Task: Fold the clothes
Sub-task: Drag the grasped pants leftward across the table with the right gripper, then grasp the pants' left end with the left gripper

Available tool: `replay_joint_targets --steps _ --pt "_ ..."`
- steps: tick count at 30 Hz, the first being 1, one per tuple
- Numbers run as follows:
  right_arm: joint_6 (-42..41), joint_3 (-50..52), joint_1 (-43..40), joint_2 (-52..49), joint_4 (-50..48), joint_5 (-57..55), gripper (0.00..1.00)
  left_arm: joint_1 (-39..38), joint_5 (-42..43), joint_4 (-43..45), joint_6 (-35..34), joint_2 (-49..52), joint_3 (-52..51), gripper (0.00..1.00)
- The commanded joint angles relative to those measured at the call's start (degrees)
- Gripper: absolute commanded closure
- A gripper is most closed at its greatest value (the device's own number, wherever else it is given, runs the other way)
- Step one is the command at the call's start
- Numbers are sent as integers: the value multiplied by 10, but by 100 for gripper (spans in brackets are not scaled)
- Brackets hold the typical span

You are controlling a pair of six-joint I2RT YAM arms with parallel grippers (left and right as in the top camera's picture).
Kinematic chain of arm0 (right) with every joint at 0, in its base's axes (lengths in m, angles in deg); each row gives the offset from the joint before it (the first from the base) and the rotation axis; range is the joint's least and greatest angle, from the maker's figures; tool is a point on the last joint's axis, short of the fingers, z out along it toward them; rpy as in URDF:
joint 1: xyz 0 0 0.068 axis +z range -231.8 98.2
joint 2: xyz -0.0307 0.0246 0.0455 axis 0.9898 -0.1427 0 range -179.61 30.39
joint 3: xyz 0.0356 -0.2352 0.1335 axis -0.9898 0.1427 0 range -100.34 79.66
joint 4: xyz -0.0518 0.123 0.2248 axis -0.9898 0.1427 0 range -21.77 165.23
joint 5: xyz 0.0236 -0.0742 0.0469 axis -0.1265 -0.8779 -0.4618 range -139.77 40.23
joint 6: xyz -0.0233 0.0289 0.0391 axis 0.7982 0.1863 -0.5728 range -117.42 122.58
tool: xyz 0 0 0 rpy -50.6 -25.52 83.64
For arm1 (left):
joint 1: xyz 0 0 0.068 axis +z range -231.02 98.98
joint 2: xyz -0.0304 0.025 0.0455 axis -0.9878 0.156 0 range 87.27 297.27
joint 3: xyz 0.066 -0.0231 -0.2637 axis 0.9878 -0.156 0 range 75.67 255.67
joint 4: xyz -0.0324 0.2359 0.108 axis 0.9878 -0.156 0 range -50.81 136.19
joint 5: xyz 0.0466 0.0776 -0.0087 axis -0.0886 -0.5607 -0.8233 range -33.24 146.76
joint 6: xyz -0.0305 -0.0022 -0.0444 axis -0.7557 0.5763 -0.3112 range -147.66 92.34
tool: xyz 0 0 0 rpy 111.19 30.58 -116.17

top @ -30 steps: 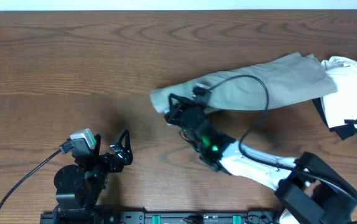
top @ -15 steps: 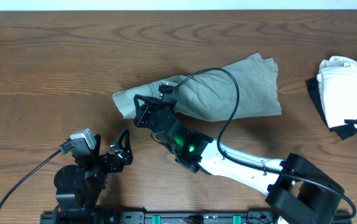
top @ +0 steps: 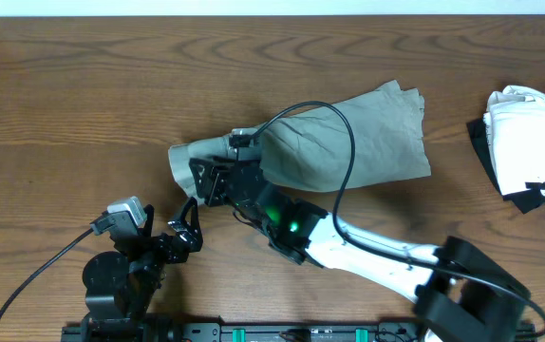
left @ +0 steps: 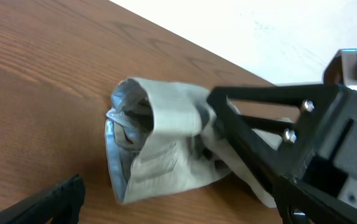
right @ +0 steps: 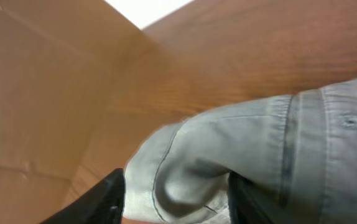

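The left gripper [top: 188, 226] sits down and to the left of the clothes [top: 348, 142], near their left end but not touching them. Its jaws stand apart and there is nothing between them. In the left wrist view one dark finger [left: 54, 199] shows in each lower corner, short of the cloth.

The right gripper [top: 202, 179] is at the left end of the clothes, opening around the bunched fabric. In the right wrist view its two black fingers [right: 112, 194] stand apart with a rounded fold of the greyish-khaki cloth [right: 259, 143] loose between them. The left wrist view shows this end as a rolled lump [left: 160, 149] raised above the wooden table [top: 83, 85], with a pale inner layer showing in its open mouth.

From that end the clothes stretch up and to the right across the table, widening into a flat, wrinkled panel. The right arm's black cable [top: 352, 161] loops over the middle of the panel.

Well to the right of the clothes, at the table's edge, lies a crumpled white pile [top: 529, 133] with something black under it.
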Motion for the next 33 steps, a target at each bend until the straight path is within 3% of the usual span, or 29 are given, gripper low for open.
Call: replay_joint_targets --steps 1,5,11,17,21,27,31,33 --pt "80 -20 -2 62 52 -1 44 -2 8 3 5 -5 -2 2" --pt "127 -38 -4 127 183 -18 33 -2 7 3 5 -5 -2 2" --pt "144 -47 -84 243 440 -25 1 -2 8 3 5 -5 -2 2" --pt "145 -47 -239 314 626 109 1 -2 10 5 -6 -5 -2 2" --pt "149 -47 -312 331 722 134 1 -2 14 -3 -138 -5 -2 2" --pt "177 -45 -351 326 785 125 1 -2 41 -32 -162 -4 -2 2" --pt "176 -45 -355 325 790 97 1 -2 133 -60 -221 4 -3 2" --pt "162 -45 -355 325 790 85 1 -2 135 -97 -265 14 -4 2"
